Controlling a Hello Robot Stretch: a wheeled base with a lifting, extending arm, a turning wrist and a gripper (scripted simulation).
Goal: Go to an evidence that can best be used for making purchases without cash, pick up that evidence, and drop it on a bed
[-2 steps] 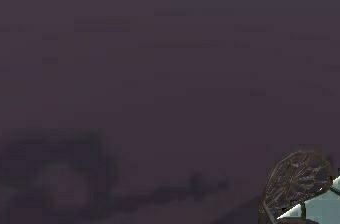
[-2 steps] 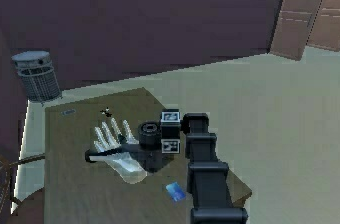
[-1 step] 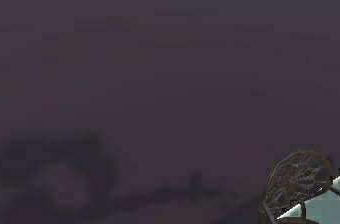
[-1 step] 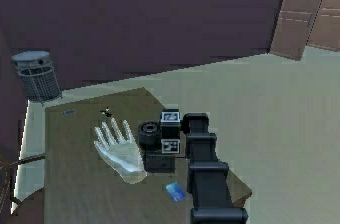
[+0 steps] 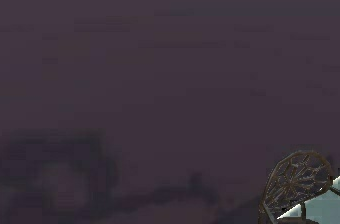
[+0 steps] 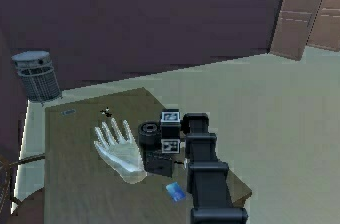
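Where the dark arm [image 6: 210,185] ends against the brown surface [image 6: 78,150], the claw [image 6: 146,132] shows with tabletop things behind it, so I cannot tell whether it grasps anything; just beside it stands a white hand statue [image 6: 120,152]; a small blue card [image 6: 175,190] lies near the surface's near edge, beside the arm; a wire bin [image 6: 38,75] stands on the floor beyond the far corner.

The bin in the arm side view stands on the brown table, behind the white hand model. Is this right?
Not quite. The arm side view shows the bin on the floor beyond the brown table, not on it. It is behind the white hand model, as you say.
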